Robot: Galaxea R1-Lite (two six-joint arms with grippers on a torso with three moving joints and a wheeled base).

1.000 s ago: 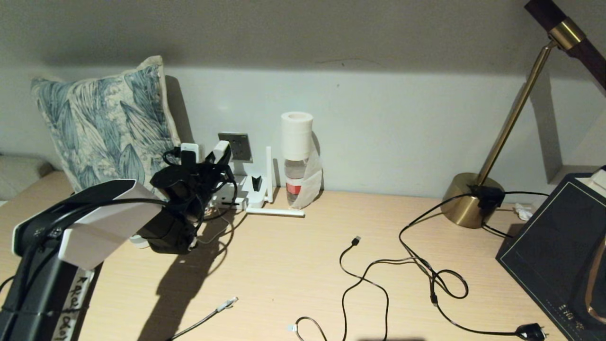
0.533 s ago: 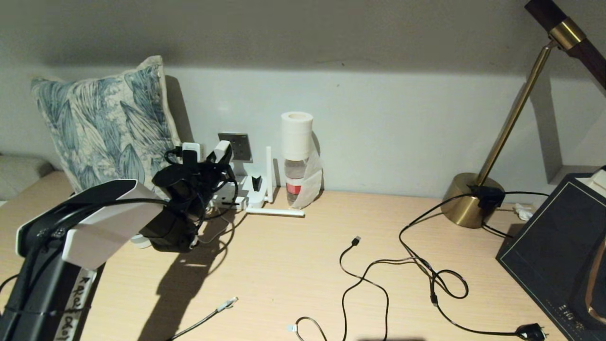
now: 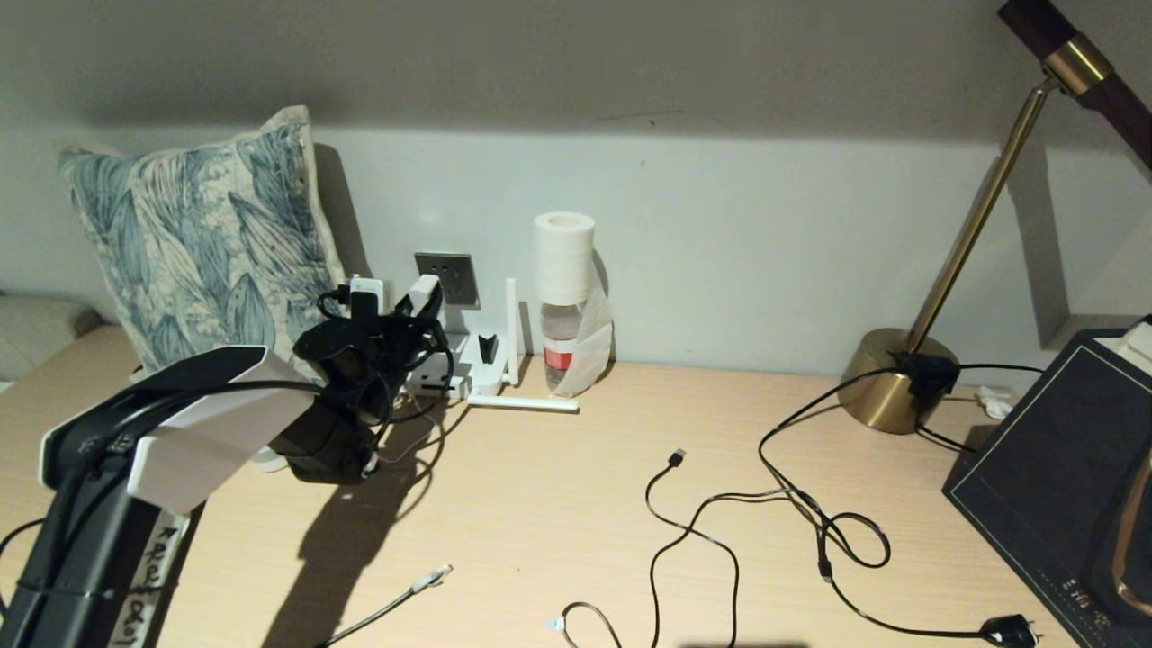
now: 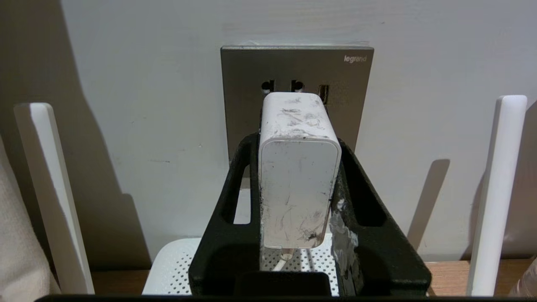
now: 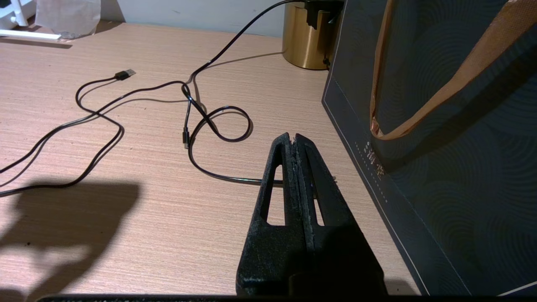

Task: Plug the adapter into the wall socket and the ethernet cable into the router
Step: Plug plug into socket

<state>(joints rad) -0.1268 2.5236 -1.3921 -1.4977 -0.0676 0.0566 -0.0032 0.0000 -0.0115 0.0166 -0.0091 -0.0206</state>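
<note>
The left tool [image 4: 298, 176] pinches the adapter [image 4: 298, 167] between its black fingers, holding it right at the wall socket [image 4: 251, 96], whose brushed grey plate reads "legrand" in one corner; whether the prongs are in the slots cannot be told. A leaf-print pillow [image 3: 193, 229] leans on the wall to the left of this tool. Under it sits the router [image 4: 176, 268], with white antennas [image 4: 497, 193] flanking it. To its right stands a water bottle [image 3: 565, 306]. Nearer the robot, the ethernet cable [image 3: 396, 603] lies on the table [image 3: 540, 504]. Far right, the right tool [image 5: 293, 140] hovers pressed together over the table, just beside a dark gift bag [image 5: 440, 126], with a black USB cable [image 5: 126, 74] before it.
</note>
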